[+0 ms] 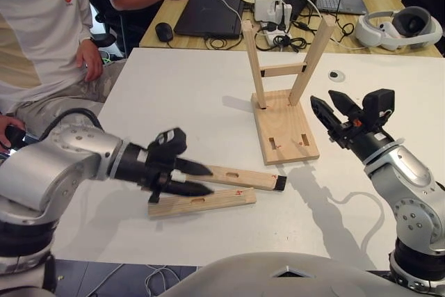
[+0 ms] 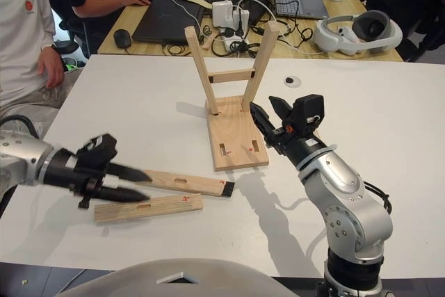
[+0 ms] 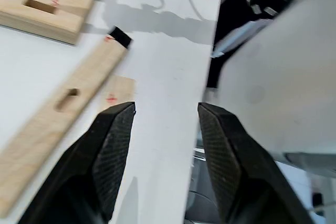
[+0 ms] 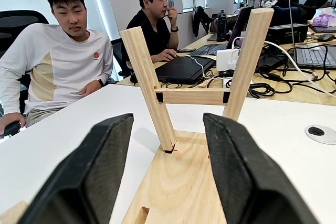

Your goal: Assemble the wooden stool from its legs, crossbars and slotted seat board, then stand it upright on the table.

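Observation:
The slotted seat board (image 1: 286, 128) lies flat on the white table (image 1: 208, 95). Two legs (image 1: 253, 64) stand up from it, joined by a crossbar (image 1: 283, 69). Two loose wooden pieces lie near the front: a slotted leg with a black end (image 1: 240, 177) and a second slotted piece (image 1: 201, 202) beside it. My left gripper (image 1: 203, 179) moves open well above these two pieces, fingers pointing right. My right gripper (image 1: 330, 109) is open, raised just right of the seat board; in its wrist view the standing legs (image 4: 152, 90) show between its fingers.
A wooden desk (image 1: 174, 26) behind the white table carries laptops, cables, a charger and a headset (image 1: 400, 27). A round grommet (image 1: 336, 75) sits in the tabletop at the back right. Seated people are at the far left.

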You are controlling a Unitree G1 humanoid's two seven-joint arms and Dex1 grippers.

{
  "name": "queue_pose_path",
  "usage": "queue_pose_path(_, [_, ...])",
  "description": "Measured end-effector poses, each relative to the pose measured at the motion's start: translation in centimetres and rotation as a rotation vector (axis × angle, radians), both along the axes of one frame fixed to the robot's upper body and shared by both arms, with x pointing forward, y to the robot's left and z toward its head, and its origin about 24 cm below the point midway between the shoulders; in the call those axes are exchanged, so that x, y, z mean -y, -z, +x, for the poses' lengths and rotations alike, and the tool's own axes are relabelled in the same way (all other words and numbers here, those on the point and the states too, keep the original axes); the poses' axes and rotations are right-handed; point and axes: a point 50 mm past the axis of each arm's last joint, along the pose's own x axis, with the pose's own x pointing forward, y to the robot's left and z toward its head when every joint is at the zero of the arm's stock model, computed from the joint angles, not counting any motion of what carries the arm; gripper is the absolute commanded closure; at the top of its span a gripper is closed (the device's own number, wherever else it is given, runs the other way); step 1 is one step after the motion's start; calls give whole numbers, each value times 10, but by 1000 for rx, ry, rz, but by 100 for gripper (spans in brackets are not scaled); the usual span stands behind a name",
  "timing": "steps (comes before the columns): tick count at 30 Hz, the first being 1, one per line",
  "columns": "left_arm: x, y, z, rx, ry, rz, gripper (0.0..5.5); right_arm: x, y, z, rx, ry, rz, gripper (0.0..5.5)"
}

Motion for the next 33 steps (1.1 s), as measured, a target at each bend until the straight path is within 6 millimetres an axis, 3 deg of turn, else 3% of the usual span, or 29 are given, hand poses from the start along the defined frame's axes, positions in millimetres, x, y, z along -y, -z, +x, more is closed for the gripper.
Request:
queue_pose_path(5, [8,35,-12,29,108,141,331,-2,-1,2,5,-5,5,298])
queue_pose_path(7, [16,52,1,117,80,206,331,-3,-3,4,19,-19,6,298])
queue_pose_path(12, [42,68,27,286,89,265,331,-4,-4,11,21,-34,1,298])
queue_pose_path(15, [38,76,33,343,117,335,331,-3,-5,13,26,-37,-3,298])
queue_pose_path(25, [17,64,49,445,187,405,331,-1,-7,15,35,-23,-8,298])
queue_pose_path(33, [11,67,52,580,287,449,331,-1,-9,18,52,-29,-25,298])
